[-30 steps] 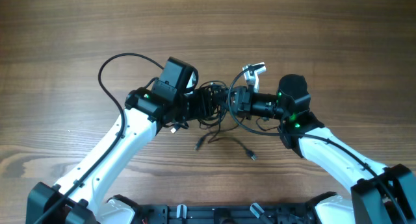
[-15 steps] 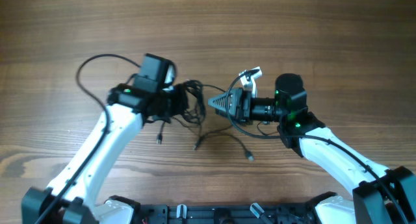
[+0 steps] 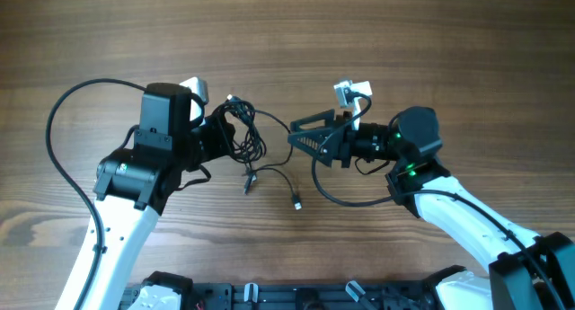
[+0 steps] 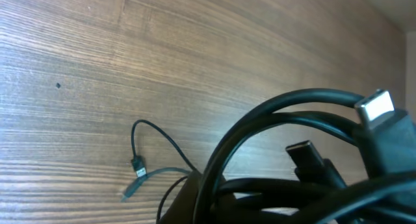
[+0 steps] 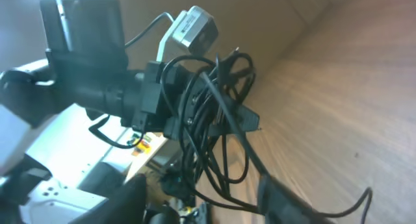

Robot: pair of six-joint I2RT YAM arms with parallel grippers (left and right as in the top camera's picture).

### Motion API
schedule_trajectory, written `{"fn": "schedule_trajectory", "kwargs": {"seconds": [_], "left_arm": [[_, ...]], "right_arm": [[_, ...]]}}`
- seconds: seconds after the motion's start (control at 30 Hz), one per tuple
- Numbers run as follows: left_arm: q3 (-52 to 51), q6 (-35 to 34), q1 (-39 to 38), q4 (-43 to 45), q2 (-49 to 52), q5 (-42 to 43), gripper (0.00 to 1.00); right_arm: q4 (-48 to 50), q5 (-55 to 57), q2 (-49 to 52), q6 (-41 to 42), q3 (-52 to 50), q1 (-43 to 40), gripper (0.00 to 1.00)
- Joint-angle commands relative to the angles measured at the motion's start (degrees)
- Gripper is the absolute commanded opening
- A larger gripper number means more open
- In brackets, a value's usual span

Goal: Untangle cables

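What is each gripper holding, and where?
The left gripper grips the cables at the tangled bunch, with the plug ends trailing free. The right gripper is open and empty.

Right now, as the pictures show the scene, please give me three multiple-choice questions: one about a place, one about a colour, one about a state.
1. Where is the tangle of cables?
A) at the left gripper
B) lying loose, touched by nothing
C) inside a box

2. What colour are the cables?
A) white
B) black
C) red

3. How is the right gripper?
A) shut on a cord
B) open, fingers spread
C) out of view

Answers: 1 A, the tangle bunches at its tip; 2 B, every cord looks black; 3 B, its fingers stand wide apart.
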Motion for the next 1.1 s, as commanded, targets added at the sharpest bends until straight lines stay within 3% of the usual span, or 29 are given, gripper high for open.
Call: {"fn": "schedule_trajectory", "kwargs": {"seconds": [0.0, 0.13, 0.27, 0.43, 0.67, 1.07], "left_arm": [[0.1, -2.9, 0.2, 1.3, -0.6, -0.8, 0.04], [0.1, -4.7, 0.2, 1.9, -0.6, -0.8, 0.04], [0.1, -4.8, -1.7, 1.9, -0.6, -0.8, 0.04], [0.1, -4.9, -6.1, 3.1, -0.6, -0.7, 0.04], [0.1, -4.3, -13.5, 10.6, -0.8, 1.9, 0.04], [0.1, -2.6, -0.3, 7.3, -16.1, 1.8, 0.04]], "right_arm": [[-0.1, -1.0, -0.2, -0.2, 0.3, 1.6, 0.30], [-0.3, 3.8, -0.2, -2.3, 0.3, 5.2, 0.40], [-4.3, 15.7, -0.2, -3.3, 0.3, 8.6, 0.50], [-10.7, 27.5, -0.2, -5.6, 0.3, 10.0, 0.55], [-27.1, 44.0, -0.2, -6.0, 0.3, 9.2, 0.56], [-42.6, 34.6, -0.2, -3.3, 0.3, -10.1, 0.59]]}}
